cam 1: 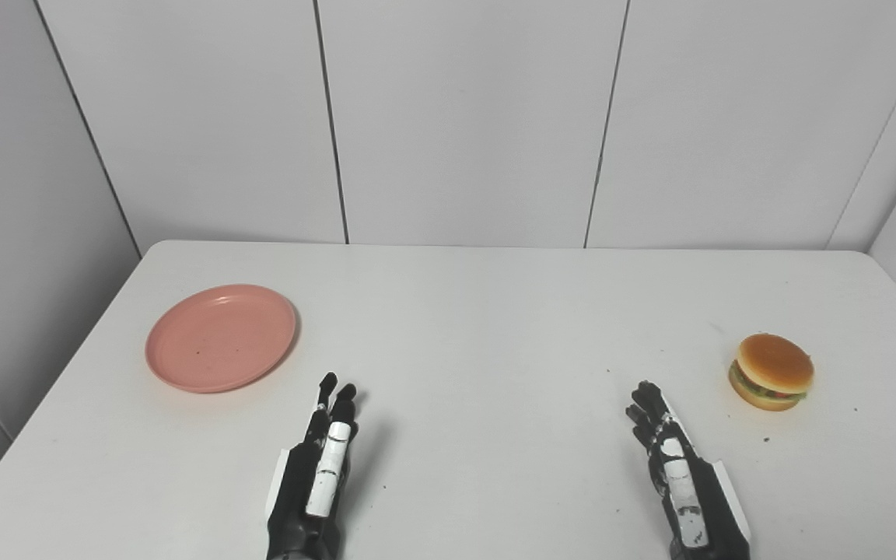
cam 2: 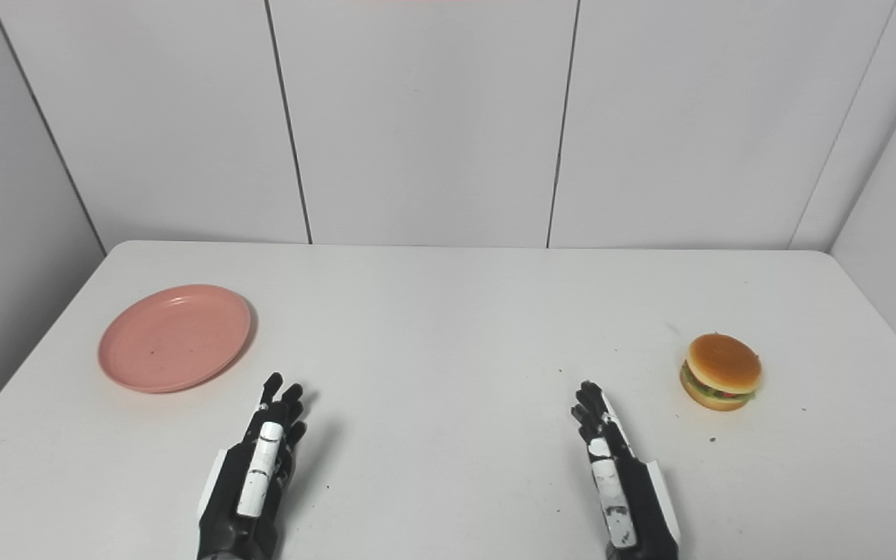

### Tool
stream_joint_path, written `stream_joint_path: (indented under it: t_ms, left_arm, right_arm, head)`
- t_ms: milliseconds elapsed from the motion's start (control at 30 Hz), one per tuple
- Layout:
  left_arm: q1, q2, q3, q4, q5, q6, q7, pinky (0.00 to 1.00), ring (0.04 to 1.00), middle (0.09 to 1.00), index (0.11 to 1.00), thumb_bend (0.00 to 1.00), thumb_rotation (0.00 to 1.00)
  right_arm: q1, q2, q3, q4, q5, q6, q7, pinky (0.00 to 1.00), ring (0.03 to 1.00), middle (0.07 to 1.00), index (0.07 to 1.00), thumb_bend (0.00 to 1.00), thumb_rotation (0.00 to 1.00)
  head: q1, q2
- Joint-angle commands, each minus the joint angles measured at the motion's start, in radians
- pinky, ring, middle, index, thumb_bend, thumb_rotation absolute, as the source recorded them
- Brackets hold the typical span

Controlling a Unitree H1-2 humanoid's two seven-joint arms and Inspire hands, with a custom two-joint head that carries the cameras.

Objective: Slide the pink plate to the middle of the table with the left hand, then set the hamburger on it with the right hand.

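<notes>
**Both hands empty, plate and hamburger at opposite sides**

You have the pink plate [cam 1: 221,337] lying flat on the left part of the white tabletop [cam 1: 479,327], nearer the left edge than the middle. It carries nothing; you can see a few small dark specks on its surface. The hamburger [cam 1: 771,372] sits upright on the right part of the tabletop, bun on top, with the green and red filling showing along its lower edge. The plate and the hamburger are well apart, with the bare middle of the tabletop between them.

Your left hand [cam 1: 325,459] comes in from the bottom edge, left of centre. Its fingers are stretched forward and only slightly spread, and it holds nothing. The fingertips point toward the far side of the tabletop, and they lie near the plate's lower right rim without touching it.

Your right hand [cam 1: 673,459] comes in from the bottom edge on the right. Its fingers are likewise extended with small gaps between them, and it grips nothing. It lies to the left of the hamburger and closer to you, near it but clearly apart.

Behind the tabletop you see pale wall panels [cam 1: 463,117] with dark vertical seams.
</notes>
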State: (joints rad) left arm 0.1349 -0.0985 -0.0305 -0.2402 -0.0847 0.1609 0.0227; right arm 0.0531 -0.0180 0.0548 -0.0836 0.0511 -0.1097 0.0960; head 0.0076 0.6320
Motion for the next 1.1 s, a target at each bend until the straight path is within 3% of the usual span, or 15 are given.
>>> stream_joint_path:
  t_ms: [0, 267, 400, 833, 1067]
  left_arm:
    - [0.038, 0.010, -0.007, -0.011, 0.007, 0.016, -0.008, 1.00, 0.986, 0.958, 0.978, 0.76, 0.82]
    - [0.033, -0.008, -0.016, 0.039, 0.014, -0.018, -0.003, 1.00, 0.985, 0.955, 0.977, 0.75, 0.82]
    - [0.028, -0.025, -0.030, 0.082, 0.040, -0.052, 0.008, 1.00, 0.976, 0.950, 0.973, 0.72, 0.82]
    - [0.000, -0.047, -0.063, 0.221, 0.084, -0.189, 0.031, 1.00, 0.971, 0.956, 0.986, 0.57, 0.86]
    - [-0.014, -0.050, -0.066, 0.267, 0.098, -0.229, 0.043, 1.00, 0.974, 0.949, 0.969, 0.57, 0.85]
  right_arm:
    - [0.006, 0.002, 0.009, -0.001, 0.004, 0.021, 0.007, 0.99, 0.942, 0.955, 0.944, 0.87, 1.00]
    - [0.000, -0.018, -0.003, 0.043, 0.031, -0.015, 0.024, 1.00, 0.941, 0.950, 0.943, 0.84, 1.00]
    - [-0.008, -0.037, -0.018, 0.093, 0.056, -0.046, 0.042, 1.00, 0.939, 0.946, 0.942, 0.84, 1.00]
    - [-0.048, -0.069, -0.045, 0.247, 0.093, -0.155, 0.086, 1.00, 0.962, 0.967, 0.955, 0.83, 1.00]
    - [-0.064, -0.074, -0.048, 0.294, 0.099, -0.179, 0.086, 1.00, 0.948, 0.961, 0.956, 0.85, 1.00]
  head:
    - [0.000, -0.001]
    - [0.068, -0.051]
    - [0.127, -0.106]
    - [0.209, -0.232]
    - [0.224, -0.262]
